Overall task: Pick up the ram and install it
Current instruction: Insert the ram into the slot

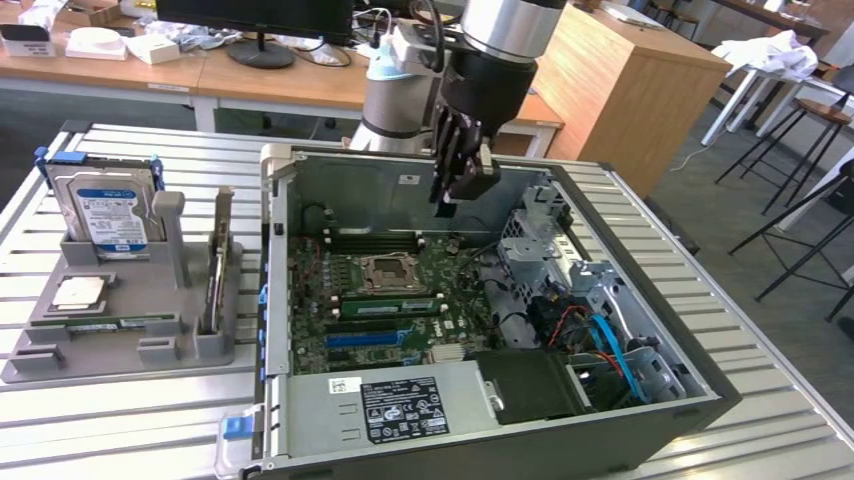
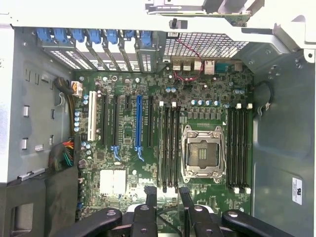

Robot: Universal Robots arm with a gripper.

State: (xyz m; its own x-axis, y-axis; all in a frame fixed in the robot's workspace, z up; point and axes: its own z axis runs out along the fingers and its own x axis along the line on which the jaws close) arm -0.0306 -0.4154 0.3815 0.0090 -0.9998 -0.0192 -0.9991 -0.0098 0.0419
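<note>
Ram (image 1: 104,322) flat in grey tray (image 1: 80,362) on table (image 1: 120,430), long axis along exterior view's left-right — well to exterior view's left of claw (image 1: 449,203), jaws apart, empty, above open PC case (image 1: 707,400).

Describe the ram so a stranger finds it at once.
A grey tray sits at the exterior view's left of the open computer case. In it, beside the square silver chip, lies the ram: the only long, thin green strip there.

Case (image 1: 360,185) matt grey metal; table (image 1: 134,425) ribbed bare metal; holder (image 1: 120,347) matt grey plastic
</note>
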